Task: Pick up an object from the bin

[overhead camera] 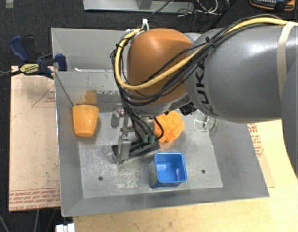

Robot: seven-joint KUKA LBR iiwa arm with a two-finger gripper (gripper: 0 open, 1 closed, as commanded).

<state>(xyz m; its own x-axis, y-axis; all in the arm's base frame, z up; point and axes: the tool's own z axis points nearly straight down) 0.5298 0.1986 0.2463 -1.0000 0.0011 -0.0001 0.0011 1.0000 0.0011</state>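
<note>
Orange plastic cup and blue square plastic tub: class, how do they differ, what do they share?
The orange plastic cup is round and tapered; the blue square plastic tub is boxy. The cup lies by the left wall, the tub near the front wall. Both rest in the grey metal bin.

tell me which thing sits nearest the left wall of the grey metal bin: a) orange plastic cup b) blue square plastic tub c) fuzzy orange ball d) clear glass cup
a, the orange plastic cup sits right beside the left wall of the grey metal bin.
</note>
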